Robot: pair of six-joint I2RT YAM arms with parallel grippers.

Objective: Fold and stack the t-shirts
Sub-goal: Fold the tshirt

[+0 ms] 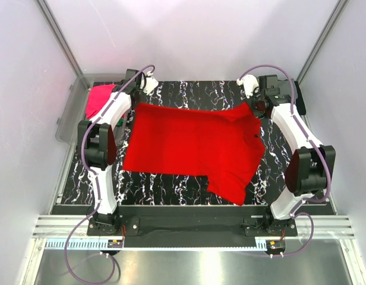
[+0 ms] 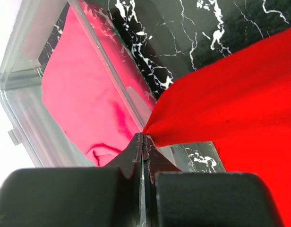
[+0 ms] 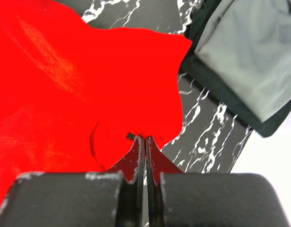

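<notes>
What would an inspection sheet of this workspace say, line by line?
Surface: black marbled table, partly covered by cloth.
Job's things: red t-shirt spread out; pink t-shirt far left; grey t-shirt far right.
Clutter: clear bin holding the pink t-shirt.
Hands: left hand and right hand each shut on the red t-shirt's far edge.
Cables: purple cables loop by the bases.
Surroundings: white walls.
</notes>
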